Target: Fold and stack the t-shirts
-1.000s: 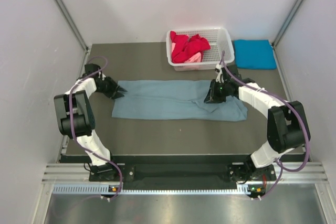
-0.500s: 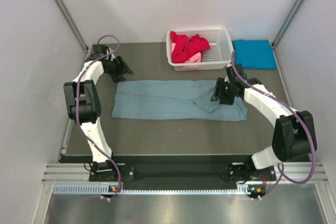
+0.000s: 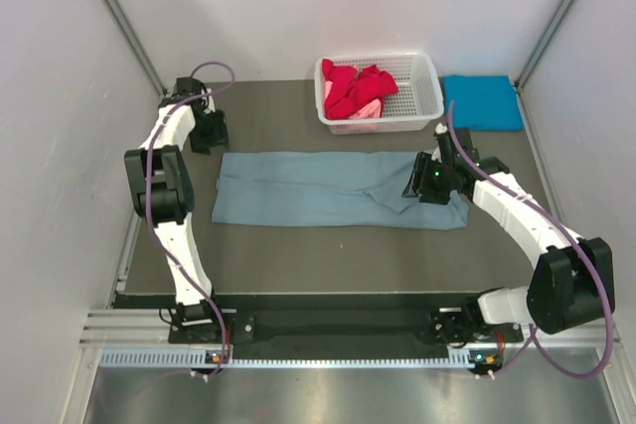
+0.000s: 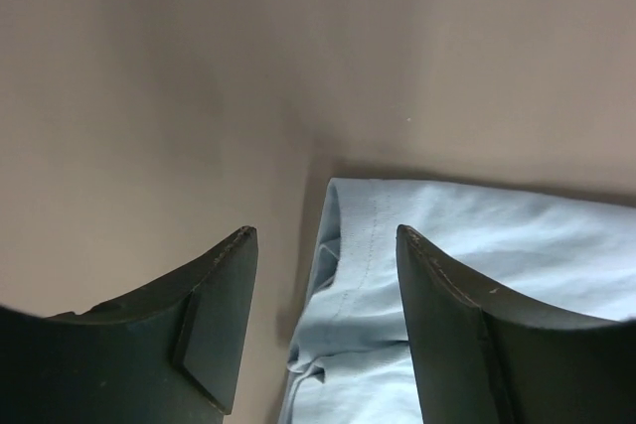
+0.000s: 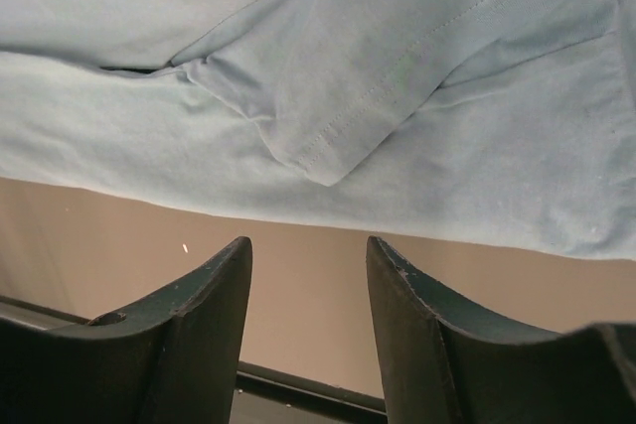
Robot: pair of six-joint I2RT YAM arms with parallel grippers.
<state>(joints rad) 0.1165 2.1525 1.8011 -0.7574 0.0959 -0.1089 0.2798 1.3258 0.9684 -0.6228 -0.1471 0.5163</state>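
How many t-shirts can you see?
4: grey-blue shirt spread mid-table; turquoise shirt folded right of the basket; red shirt and pink shirt heaped in the basket, which may hide more.

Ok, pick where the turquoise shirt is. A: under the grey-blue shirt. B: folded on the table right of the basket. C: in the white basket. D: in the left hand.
B: the turquoise shirt lies folded on the table beside the basket's right wall.

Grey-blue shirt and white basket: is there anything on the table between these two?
Nothing. In the top view, only a bare strip of table separates the grey-blue shirt from the basket.
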